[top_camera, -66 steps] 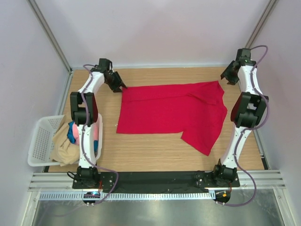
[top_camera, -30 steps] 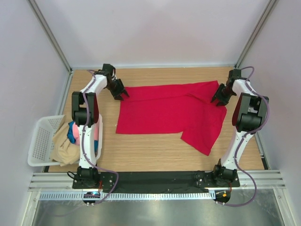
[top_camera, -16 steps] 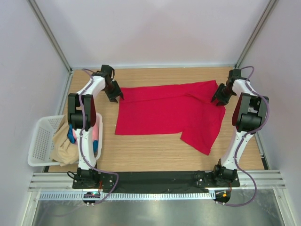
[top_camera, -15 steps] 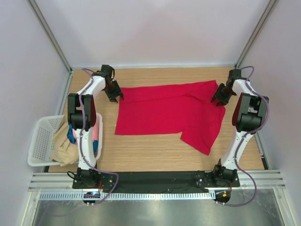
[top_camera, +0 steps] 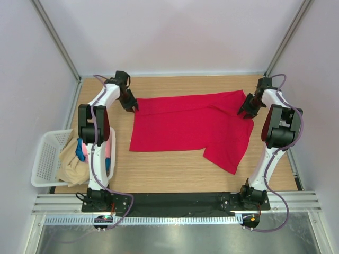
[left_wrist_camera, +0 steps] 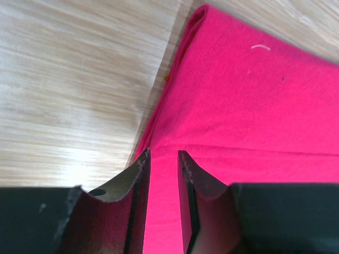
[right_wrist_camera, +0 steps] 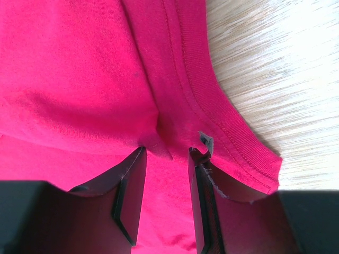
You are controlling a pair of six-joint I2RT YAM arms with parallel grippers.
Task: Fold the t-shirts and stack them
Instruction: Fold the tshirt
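text: none legible | labels: none | brands: none | numbers: none | signs: none in any view

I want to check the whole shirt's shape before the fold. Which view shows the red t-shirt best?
The top external view: the red t-shirt lies spread on the table, most edges visible. The left wrist view shows only one folded edge between its fingers; the right wrist view only the ribbed collar at its fingertips.

Plain bright red t-shirt [top_camera: 190, 124] — white basket [top_camera: 45, 159].
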